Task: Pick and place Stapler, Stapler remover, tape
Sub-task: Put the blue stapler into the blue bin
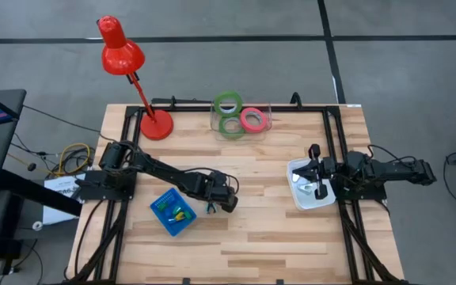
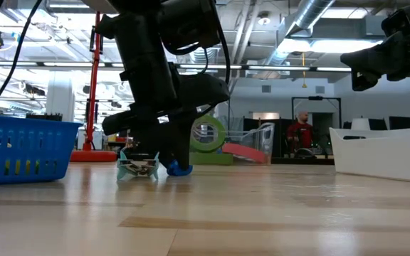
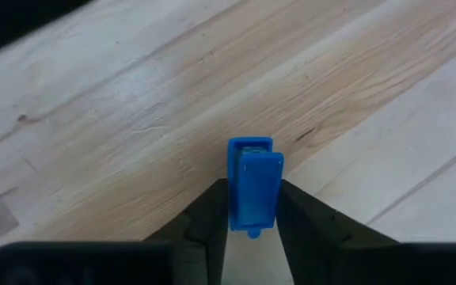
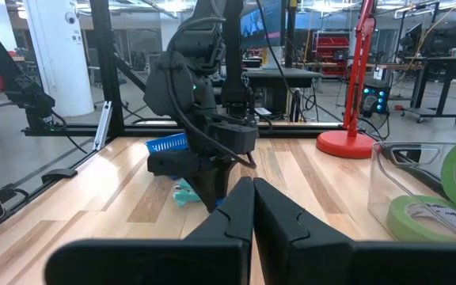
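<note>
Reaching low to table, left gripper (image 3: 252,237) fingers flanking blue stapler (image 3: 253,187); right gripper (image 1: 317,176) fingers closed, over white tray (image 1: 301,198)

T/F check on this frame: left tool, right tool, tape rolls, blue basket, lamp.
1. The left tool has a small blue piece between its fingers. True.
2. The right tool is wide open. False: its fingers are shut together, holding nothing.
3. The tape rolls sit in a clear bin at the table's far edge. True.
4. The blue basket is on the right arm's side. False: it lies beside the left arm.
5. The red lamp lies tipped over. False: it stands on its base.
</note>
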Controlling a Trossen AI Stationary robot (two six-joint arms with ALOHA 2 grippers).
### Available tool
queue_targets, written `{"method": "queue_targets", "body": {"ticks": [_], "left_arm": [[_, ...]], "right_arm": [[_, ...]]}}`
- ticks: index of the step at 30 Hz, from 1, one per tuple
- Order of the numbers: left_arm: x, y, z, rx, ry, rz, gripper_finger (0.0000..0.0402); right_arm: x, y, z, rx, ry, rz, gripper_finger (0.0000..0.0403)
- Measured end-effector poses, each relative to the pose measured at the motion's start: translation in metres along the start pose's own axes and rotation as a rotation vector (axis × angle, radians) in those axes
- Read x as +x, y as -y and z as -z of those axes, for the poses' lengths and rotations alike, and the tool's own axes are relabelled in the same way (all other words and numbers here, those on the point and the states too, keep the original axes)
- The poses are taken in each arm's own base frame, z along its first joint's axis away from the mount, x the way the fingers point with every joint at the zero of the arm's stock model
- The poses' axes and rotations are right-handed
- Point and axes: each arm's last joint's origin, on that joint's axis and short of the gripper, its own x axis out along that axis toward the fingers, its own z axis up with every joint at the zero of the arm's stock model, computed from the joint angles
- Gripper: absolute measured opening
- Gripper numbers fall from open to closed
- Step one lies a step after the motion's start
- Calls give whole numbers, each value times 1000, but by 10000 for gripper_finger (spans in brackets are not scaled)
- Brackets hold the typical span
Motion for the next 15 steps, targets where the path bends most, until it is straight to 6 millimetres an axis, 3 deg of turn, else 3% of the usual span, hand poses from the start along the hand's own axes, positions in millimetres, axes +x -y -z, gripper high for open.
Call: {"method": "queue_targets", "body": {"ticks": [15], "left_arm": [[0,1,0,5,3,11,77]], "right_arm": [[0,0,0,0,1,0,0]]}}
